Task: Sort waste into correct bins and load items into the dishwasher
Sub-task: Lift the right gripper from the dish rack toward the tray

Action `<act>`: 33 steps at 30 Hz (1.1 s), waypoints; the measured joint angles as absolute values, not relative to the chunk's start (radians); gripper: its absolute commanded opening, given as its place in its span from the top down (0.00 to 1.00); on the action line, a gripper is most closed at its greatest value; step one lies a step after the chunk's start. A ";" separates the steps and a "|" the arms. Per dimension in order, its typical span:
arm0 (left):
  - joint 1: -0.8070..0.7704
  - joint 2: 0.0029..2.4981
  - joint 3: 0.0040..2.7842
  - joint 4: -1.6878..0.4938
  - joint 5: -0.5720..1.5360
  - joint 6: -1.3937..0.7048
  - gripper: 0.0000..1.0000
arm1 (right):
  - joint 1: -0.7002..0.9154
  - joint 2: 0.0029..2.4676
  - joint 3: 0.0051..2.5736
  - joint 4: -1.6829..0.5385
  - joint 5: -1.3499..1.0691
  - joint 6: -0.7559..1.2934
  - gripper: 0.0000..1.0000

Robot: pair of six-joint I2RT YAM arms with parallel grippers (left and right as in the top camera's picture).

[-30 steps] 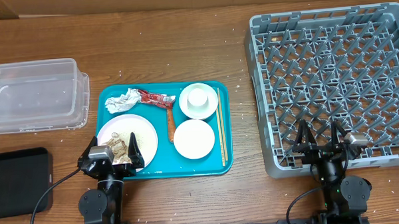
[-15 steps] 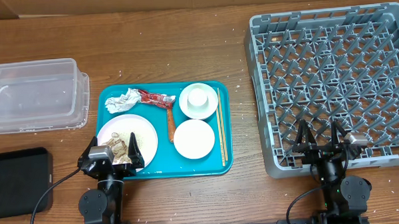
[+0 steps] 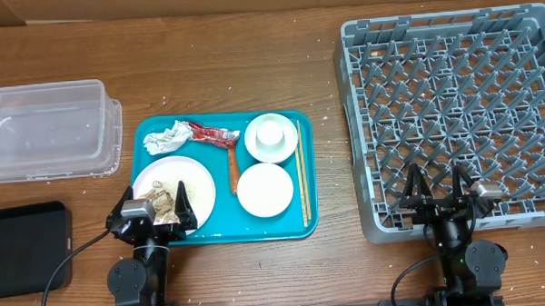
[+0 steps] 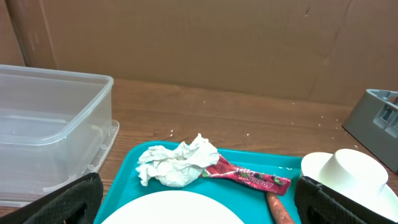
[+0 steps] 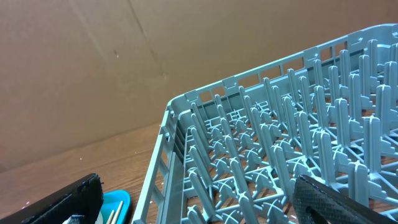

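With left gripper (image 3: 155, 198) and right gripper (image 3: 434, 179) gaping empty, reach far-left on teal tray (image 3: 257, 228) for paper wad (image 3: 167, 138), pinch its bulk clear of red wrapper (image 3: 213, 133), carry left to clear tub (image 3: 109, 131).

"Where does the top camera sit?"

"Straight above the table (image 3: 251, 63), looking down from far off. The teal tray (image 3: 226, 225) lies a little left of the middle."

"And the left wrist one?"

"Low at the tray's near edge, very close, facing level across it toward the cardboard wall (image 4: 205, 43). With the top view it shares the tray, the paper wad (image 4: 177, 162) and the clear tub (image 4: 50, 124) left of the tray."

"The right wrist?"

"Low and right of the tray, close against the grey rack (image 5: 261, 143), looking along it. Only a corner of the tray shows."
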State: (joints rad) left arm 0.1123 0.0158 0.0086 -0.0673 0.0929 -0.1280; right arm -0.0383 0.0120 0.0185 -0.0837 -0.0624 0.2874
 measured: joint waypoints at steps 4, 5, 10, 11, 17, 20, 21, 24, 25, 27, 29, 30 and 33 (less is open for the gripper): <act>0.112 0.016 0.009 -0.067 0.093 -0.128 0.00 | -0.038 0.012 0.019 -0.084 -0.063 0.288 0.00; 0.112 0.016 0.009 -0.067 0.093 -0.128 0.01 | -0.038 0.012 0.019 -0.083 -0.063 0.288 0.00; 0.112 0.016 0.009 -0.067 0.093 -0.128 0.00 | -0.038 0.012 0.019 -0.084 -0.062 0.287 0.00; 0.112 0.016 0.009 -0.067 0.093 -0.128 0.00 | -0.039 0.012 0.019 -0.084 -0.063 0.288 0.00; 0.112 0.016 0.009 -0.067 0.093 -0.128 0.00 | -0.039 0.012 0.019 -0.084 -0.062 0.287 0.00; 0.112 0.016 0.009 -0.067 0.093 -0.128 0.00 | -0.039 0.012 0.019 -0.056 -0.094 0.335 0.00; 0.112 0.016 0.009 -0.067 0.093 -0.128 0.00 | -0.039 0.012 0.019 -0.043 -0.117 0.364 0.00; 0.112 0.016 0.009 -0.067 0.093 -0.128 0.00 | -0.039 0.012 0.019 -0.007 -0.207 0.509 0.00; 0.112 0.016 0.009 -0.067 0.093 -0.128 0.00 | -0.038 0.012 0.019 0.007 -0.260 0.614 0.00; 0.112 0.016 0.009 -0.067 0.093 -0.128 0.00 | -0.038 0.012 0.019 0.007 -0.316 0.756 0.00; 0.112 0.016 0.009 -0.067 0.093 -0.128 0.00 | -0.038 0.012 0.019 0.008 -0.352 0.885 0.00; 0.112 0.016 0.009 -0.067 0.093 -0.128 0.00 | -0.038 0.012 0.019 0.007 -0.360 0.916 0.00; 0.112 0.016 0.009 -0.067 0.093 -0.128 0.00 | -0.038 0.012 0.019 0.024 -0.386 1.008 0.00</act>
State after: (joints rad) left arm 0.1123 0.0158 0.0086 -0.0673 0.0929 -0.1276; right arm -0.0383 0.0120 0.0185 0.0238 -0.3862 1.0080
